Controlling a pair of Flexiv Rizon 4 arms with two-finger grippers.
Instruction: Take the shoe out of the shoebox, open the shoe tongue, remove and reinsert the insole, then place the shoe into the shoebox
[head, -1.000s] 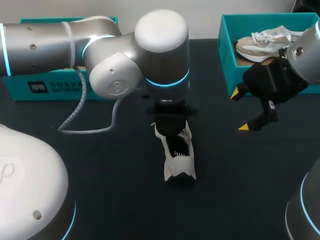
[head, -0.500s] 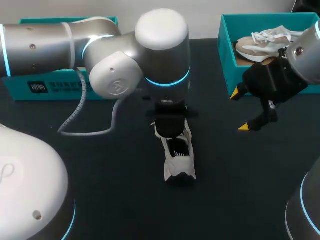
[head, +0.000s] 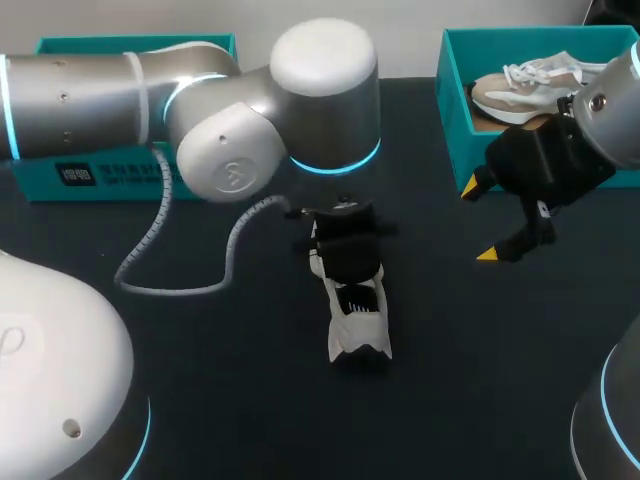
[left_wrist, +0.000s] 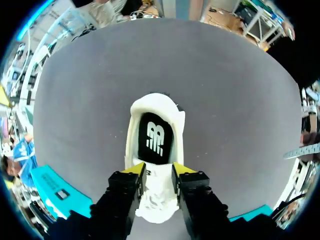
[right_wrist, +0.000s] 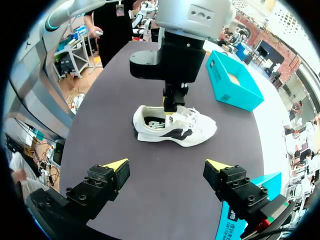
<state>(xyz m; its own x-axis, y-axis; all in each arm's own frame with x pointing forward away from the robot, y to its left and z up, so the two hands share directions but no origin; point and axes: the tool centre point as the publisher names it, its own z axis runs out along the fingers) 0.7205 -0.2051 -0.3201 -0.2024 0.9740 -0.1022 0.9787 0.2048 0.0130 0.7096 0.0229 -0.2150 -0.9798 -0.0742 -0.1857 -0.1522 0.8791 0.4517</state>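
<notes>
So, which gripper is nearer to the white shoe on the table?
Left. The left gripper grips the white shoe at its tongue; the right gripper hangs open, apart, near the shoebox.

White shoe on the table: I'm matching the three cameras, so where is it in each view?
Head view: white shoe mid-table, under the left gripper.
Left wrist view: shoe between that gripper's fingers, heel pointing away.
Right wrist view: shoe ahead of the open right gripper.
Shared landmark: the left gripper on the shoe.
</notes>
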